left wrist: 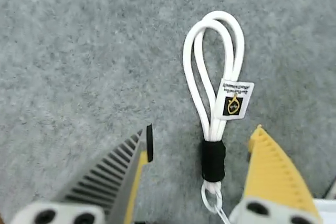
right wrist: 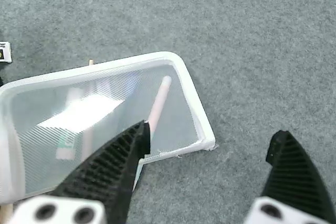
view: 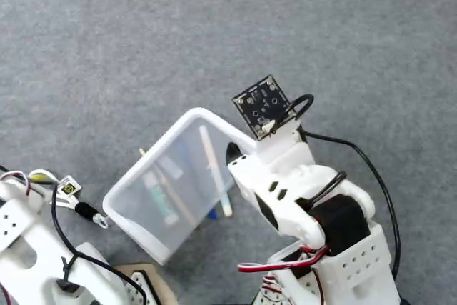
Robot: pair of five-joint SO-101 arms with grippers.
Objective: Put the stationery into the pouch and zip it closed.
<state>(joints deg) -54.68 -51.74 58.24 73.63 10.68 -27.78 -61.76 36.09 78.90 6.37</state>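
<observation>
Table (view: pixel 107 48): grey, felt-like surface.

Left gripper (left wrist: pixel 203 132): the yellow-faced jaws stand wide, one on either side of a white cord loop (left wrist: pixel 187 61) at the near left of the table. Both jaws are apart from the cord.

Tag (left wrist: pixel 232 99) on the cord: white, with a black-and-yellow emblem and a line of small print too fine to read. A black wrap (left wrist: pixel 214 160) binds the strands. Below it hangs a small loop of thin white string.

Pouch (view: pixel 128 208): translucent white with rounded corners, lying flat at the centre of the table and turned diagonally. Contents visible through the wall:
- a white pen (view: pixel 209 155)
- a green-marked item (view: pixel 163 205)
- a blue tip (view: pixel 211 213) at the near right edge

Right gripper (right wrist: pixel 211 134): the black jaws stand wide above the pouch's right side, one over the pouch and the other over bare table, holding nothing.
</observation>
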